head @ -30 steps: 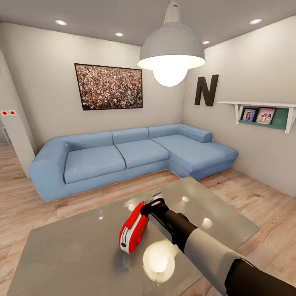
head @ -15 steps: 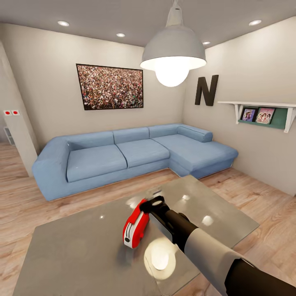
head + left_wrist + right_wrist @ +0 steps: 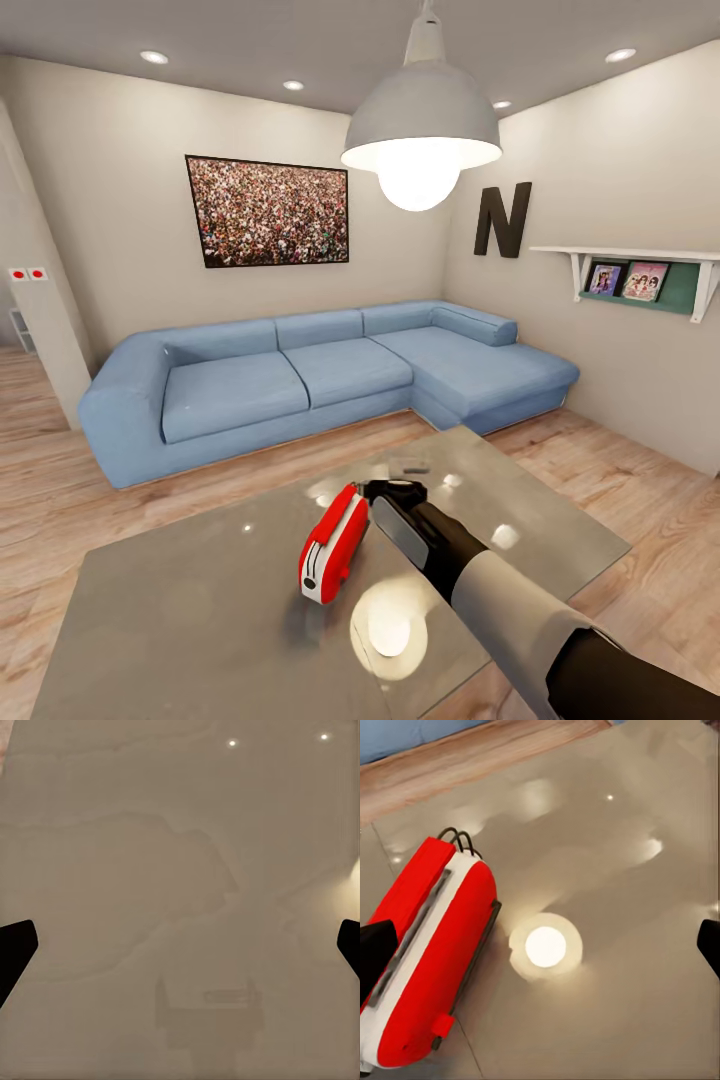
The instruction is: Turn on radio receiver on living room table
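The radio receiver (image 3: 331, 544) lies on its side near the middle of the table (image 3: 200, 620), its red body with a white stripe angled away from the robot toward the sofa (image 3: 300, 375). Just to its right, the right tool (image 3: 398, 492) hangs low over the glossy top, beside the radio's far end. In the right wrist view its dark fingertips (image 3: 375, 949) stand wide apart at the frame edges, so it is released and grasps nothing; the radio (image 3: 431, 952) sits off to one side of them. The left tool (image 3: 180, 945) is likewise spread, facing only a pale reflective surface. To do the step well, I judge the right tool should come back across onto the radio and press gently, since a sideways shove could slide it on the slick table. No brand or label reads on the radio; the only legible writing is the big dark letter N (image 3: 502, 219) on the right wall.
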### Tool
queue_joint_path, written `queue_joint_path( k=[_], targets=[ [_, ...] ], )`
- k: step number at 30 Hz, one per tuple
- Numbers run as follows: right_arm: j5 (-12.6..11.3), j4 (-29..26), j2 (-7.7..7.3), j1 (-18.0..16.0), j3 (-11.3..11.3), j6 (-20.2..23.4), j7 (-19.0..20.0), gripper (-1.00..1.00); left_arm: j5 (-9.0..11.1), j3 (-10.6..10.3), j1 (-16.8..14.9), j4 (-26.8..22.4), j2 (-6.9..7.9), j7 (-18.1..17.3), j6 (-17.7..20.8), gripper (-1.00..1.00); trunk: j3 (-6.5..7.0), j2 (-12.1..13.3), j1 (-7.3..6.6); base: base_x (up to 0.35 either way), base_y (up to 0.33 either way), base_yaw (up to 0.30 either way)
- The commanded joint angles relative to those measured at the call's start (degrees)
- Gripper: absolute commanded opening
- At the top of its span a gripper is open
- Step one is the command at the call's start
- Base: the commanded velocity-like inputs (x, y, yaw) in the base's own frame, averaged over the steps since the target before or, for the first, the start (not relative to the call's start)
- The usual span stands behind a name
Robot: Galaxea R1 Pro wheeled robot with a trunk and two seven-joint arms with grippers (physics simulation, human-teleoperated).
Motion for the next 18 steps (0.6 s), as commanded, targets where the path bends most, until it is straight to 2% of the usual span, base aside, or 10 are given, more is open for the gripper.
queue_joint_path(
  k=[1, 7, 13, 16, 18],
  targets=[
    [-0.27, 0.0, 0.0, 0.0, -0.01, -0.12, -0.04, 1.0, 0.0, 0.0, 0.0, 0.0, -0.02, 0.0, 0.0, 1.0, 0.0, 0.0, 0.0, 0.0, 0.0, 0.0],
    [-3.4, 0.06, 0.0, 0.08, 0.0, -3.01, -0.48, 1.0, 0.0, 0.01, 0.0, 0.0, -0.04, 0.0, 0.0, 1.0, 0.0, 0.0, 0.0, 0.0, 0.0, 0.0],
    [-3.81, 0.44, 0.0, 0.09, 0.15, -3.83, -3.58, 1.0, 0.0, 0.08, 0.0, 0.0, -0.05, 0.0, -0.09, 1.0, 0.0, 0.0, 0.0, 0.0, 0.0, 0.0],
    [-3.84, 0.44, 0.0, 0.09, 1.24, -3.66, -3.59, 1.0, 0.02, 0.09, 0.0, 0.0, -0.05, 0.0, -0.09, 1.0, 0.0, 0.0, 0.0, 0.0, 0.0, 0.0],
    [-3.84, 0.44, 0.0, 0.09, 2.8, -3.75, -3.19, 1.0, 0.02, 0.09, 0.0, 0.0, -0.05, 0.0, -0.13, 1.0, 0.0, 0.0, 0.0, 0.0, 0.0, 0.0]
  ],
)
